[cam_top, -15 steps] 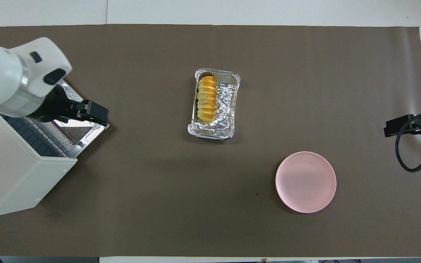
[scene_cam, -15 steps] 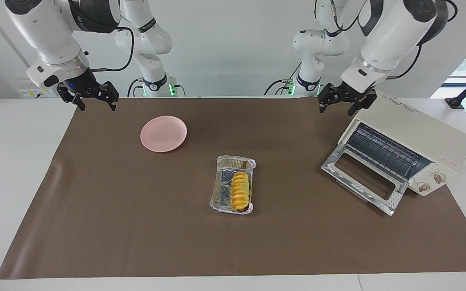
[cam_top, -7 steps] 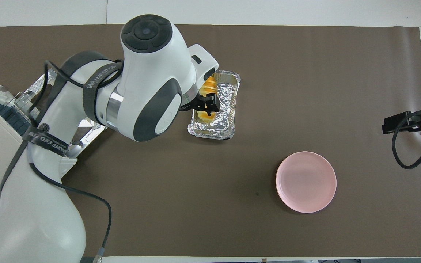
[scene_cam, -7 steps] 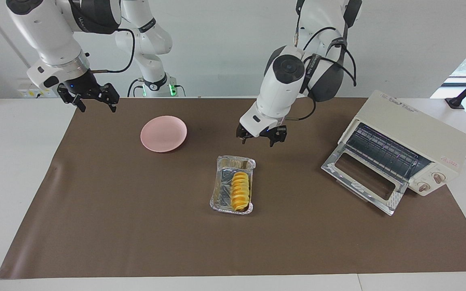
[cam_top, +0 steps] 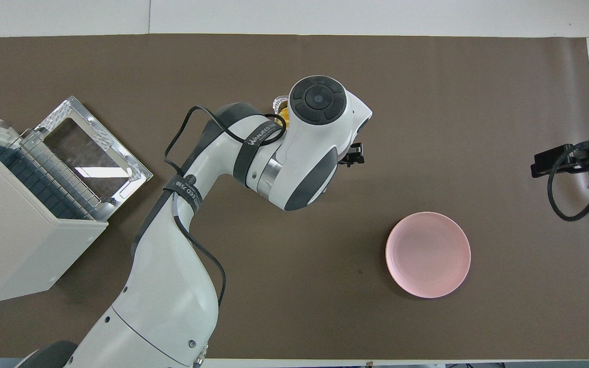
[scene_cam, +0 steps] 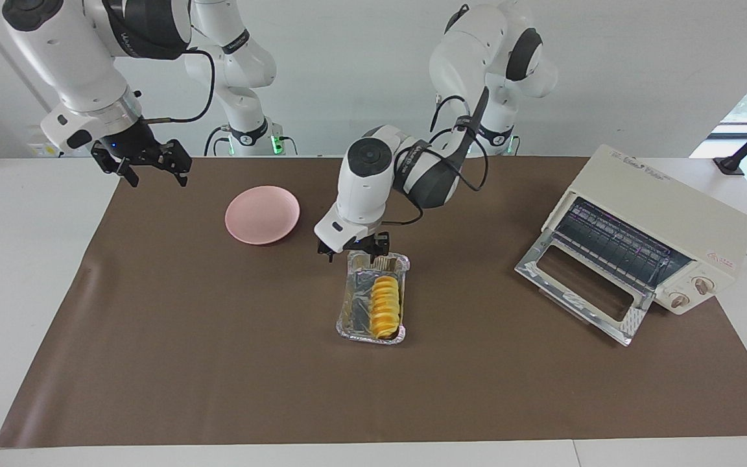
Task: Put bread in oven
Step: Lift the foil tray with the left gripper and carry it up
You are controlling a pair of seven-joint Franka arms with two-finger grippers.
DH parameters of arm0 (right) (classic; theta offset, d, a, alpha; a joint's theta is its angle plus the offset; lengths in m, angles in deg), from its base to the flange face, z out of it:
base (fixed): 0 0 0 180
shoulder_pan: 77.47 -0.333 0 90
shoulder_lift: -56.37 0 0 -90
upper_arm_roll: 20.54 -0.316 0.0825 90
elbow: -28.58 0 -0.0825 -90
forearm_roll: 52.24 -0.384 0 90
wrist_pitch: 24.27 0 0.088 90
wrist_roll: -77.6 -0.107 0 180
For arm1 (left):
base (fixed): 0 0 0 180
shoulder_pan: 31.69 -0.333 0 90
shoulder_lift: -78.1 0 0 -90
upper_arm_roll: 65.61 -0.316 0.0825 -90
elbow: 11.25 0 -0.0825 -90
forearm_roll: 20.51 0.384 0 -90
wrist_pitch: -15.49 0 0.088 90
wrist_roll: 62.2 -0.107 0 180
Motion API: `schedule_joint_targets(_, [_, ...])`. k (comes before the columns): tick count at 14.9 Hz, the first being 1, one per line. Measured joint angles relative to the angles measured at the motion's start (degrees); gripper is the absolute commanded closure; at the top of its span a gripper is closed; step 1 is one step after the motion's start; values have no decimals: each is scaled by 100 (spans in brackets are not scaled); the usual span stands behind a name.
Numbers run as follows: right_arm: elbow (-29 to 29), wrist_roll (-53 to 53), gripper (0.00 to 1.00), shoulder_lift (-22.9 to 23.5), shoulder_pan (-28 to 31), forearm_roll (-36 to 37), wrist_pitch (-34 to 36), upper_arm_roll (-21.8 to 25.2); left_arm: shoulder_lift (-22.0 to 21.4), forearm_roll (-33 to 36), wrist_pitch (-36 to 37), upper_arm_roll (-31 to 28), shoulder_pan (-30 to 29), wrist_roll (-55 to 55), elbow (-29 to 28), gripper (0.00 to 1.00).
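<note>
1. Facing view: the oven (scene_cam: 652, 243), door dropped open, sits at 3 o'clock on the worktop (scene_cam: 218, 363); its lettering is unreadable.
2. "WANJEED" shows on the left arm's strap (cam_top: 259, 137).
3. Left gripper (scene_cam: 353, 250), open, hovers over the foil tray (scene_cam: 347, 311)'s 12 o'clock rim; the bread (scene_cam: 386, 305) lies inside, toward 6 o'clock.
4. Right gripper (scene_cam: 150, 165), open, waits at 10 o'clock.
5. Overhead, the arm hides nearly all the bread.

A white table (scene_cam: 30, 272) carries a brown mat (scene_cam: 218, 363) that covers most of its top. On the mat, mid-table, sits a foil tray (scene_cam: 354, 324). A pink plate (scene_cam: 262, 215) lies nearer the robots' edge, toward the right arm's end. The oven (scene_cam: 662, 224) stands at the left arm's end, its door (scene_cam: 581, 288) dropped open onto the mat.
</note>
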Motion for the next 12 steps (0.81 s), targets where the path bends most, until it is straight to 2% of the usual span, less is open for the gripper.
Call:
schedule_joint_targets(5, [-18, -1, 0, 37, 0, 0, 23, 3, 304, 0, -112, -41, 139, 20, 36, 0])
schedule_joint_targets(11, [-74, -1, 0, -110, 0, 0, 90, -2, 430, -1, -290, -75, 155, 107, 39, 0])
schedule_joint_targets(12, [-74, -1, 0, -119, 0, 0, 92, -2, 462, -1, -319, -75, 163, 185, 39, 5])
